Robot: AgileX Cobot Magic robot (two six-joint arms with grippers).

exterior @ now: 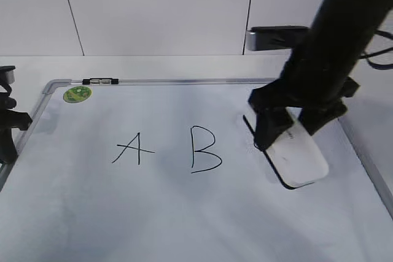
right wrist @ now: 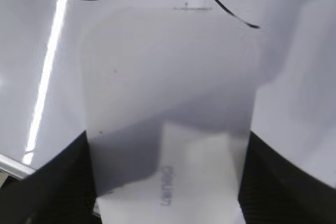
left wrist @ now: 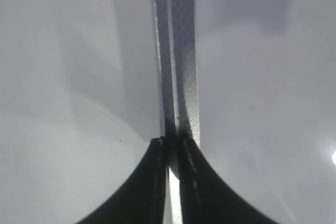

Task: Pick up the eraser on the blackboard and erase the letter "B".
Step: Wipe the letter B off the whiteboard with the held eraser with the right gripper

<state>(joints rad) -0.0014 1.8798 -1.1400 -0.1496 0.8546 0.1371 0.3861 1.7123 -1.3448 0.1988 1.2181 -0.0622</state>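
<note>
The blackboard [exterior: 184,213] is a white dry-erase board with a grey frame, lying flat. It bears a black "A" [exterior: 132,148] and the letter "B" [exterior: 204,150] in the middle. My right gripper [exterior: 291,128] is shut on the eraser [exterior: 299,154], a white rounded block with a black felt base, at the board's right part, to the right of the "B". In the right wrist view the eraser [right wrist: 168,108] fills the middle between the fingers [right wrist: 167,182], with black strokes beyond it. My left gripper [left wrist: 170,145] is shut at the board's left frame edge [left wrist: 178,51].
A green round sticker [exterior: 77,94] and a small black-and-silver clip [exterior: 101,81] sit at the board's far left corner. My dark right arm reaches over the board at the right. White wall panels rise at the back.
</note>
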